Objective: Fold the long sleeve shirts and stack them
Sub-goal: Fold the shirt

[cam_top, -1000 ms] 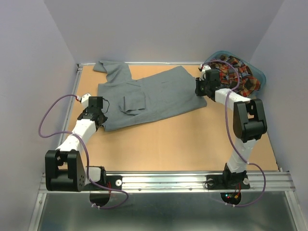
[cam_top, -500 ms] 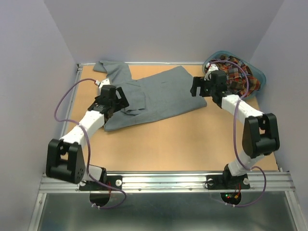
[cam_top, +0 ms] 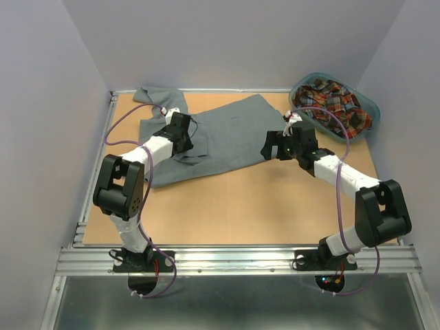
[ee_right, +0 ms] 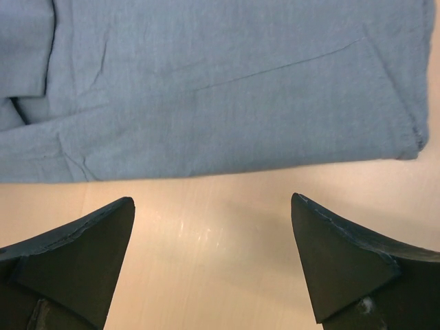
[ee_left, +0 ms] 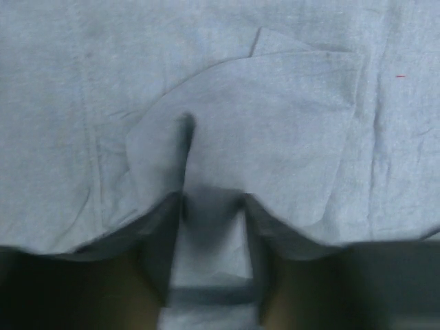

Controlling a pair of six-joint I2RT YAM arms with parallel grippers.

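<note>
The grey shirt (cam_top: 227,134) lies spread flat across the back of the table, with one sleeve (cam_top: 161,100) reaching the far left corner. My left gripper (cam_top: 184,132) presses down on its left part by a folded-over flap of cloth. In the left wrist view its fingers (ee_left: 165,254) dig into the grey shirt (ee_left: 289,117), half closed, with a raised pleat of cloth gathered between them (ee_left: 212,206). My right gripper (cam_top: 270,146) stands wide open over bare table (ee_right: 213,213), just short of the grey shirt's hem (ee_right: 227,144). The plaid shirt (cam_top: 333,103) lies crumpled in the basket.
The teal oval basket (cam_top: 371,110) sits at the back right corner. Purple walls close in the table at the left, back and right. Bare wooden tabletop (cam_top: 240,206) stretches between the shirt and the arm bases.
My left arm swung inward from the shirt's left edge onto its chest area, its jaws opening and then narrowing on cloth. My right gripper left the shirt's right corner, moved nearer and opened.
</note>
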